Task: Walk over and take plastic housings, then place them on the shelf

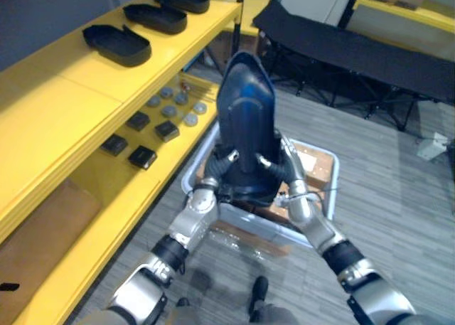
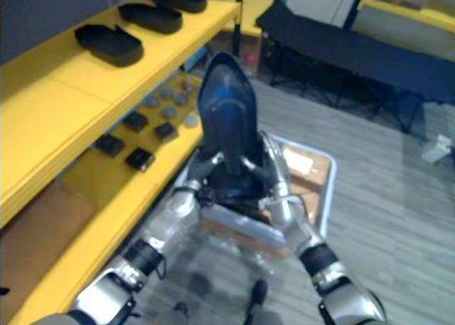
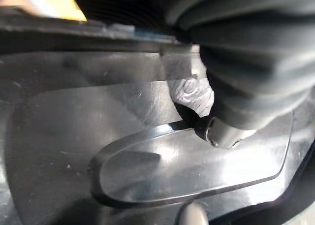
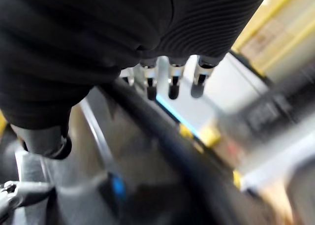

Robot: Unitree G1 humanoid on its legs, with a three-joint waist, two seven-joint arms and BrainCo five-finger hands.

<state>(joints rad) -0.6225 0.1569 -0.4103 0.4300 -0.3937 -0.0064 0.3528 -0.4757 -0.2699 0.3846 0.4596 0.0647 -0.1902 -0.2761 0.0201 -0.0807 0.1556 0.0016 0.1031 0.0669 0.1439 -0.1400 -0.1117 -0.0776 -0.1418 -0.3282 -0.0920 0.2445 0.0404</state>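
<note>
While the left hand squeezes its bottom end, the big black plastic housing (image 1: 245,104) stands up tall in the air, over a grey bin (image 1: 329,170) on the floor (image 1: 398,204). The left hand (image 1: 219,167) pinches it with fingers and thumb, while the right hand opens on the other side. Three more black housings (image 1: 117,44) lie in a row on top of the yellow shelf (image 1: 85,90), well apart from the held one, off to the left.

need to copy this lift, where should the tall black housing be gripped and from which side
Grip the black housing at its wide lower end, one hand from each side, as the left hand does now from the left. It stands upright and tapers to a narrow top, so the base gives the broadest hold.
</note>
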